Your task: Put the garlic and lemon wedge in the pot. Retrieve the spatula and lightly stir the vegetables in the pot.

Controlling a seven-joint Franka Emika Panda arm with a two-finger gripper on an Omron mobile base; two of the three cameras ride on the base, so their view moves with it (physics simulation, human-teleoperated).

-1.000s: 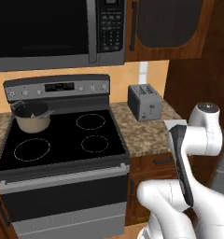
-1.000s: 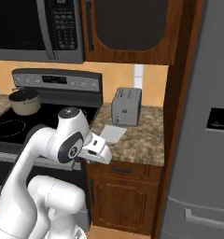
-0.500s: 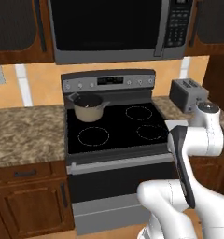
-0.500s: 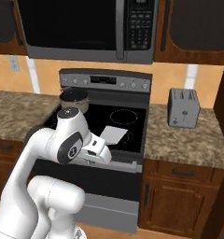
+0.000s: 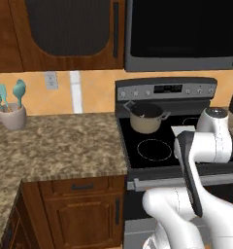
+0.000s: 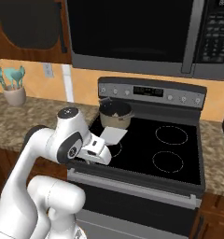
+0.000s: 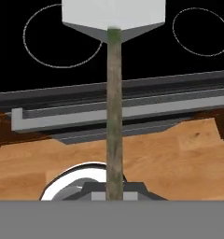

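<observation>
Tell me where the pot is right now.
The pot sits on the stove's back-left burner, just under the control panel; in the right base view it is just beyond the spatula's white blade.

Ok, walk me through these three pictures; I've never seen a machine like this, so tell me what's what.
It is a white robot arm on a driving base, in a rendered kitchen. Two pictures come from cameras on the base, behind the arm to its left and right. The third looks along the hand from a camera on it.

The arm faces a black stove. A beige pot stands on the back left burner. On the counter sits a cup of teal utensils.

The end effector is shut on a spatula: a thin wooden handle ending in a pale flat blade, held over the stove's front edge.
</observation>
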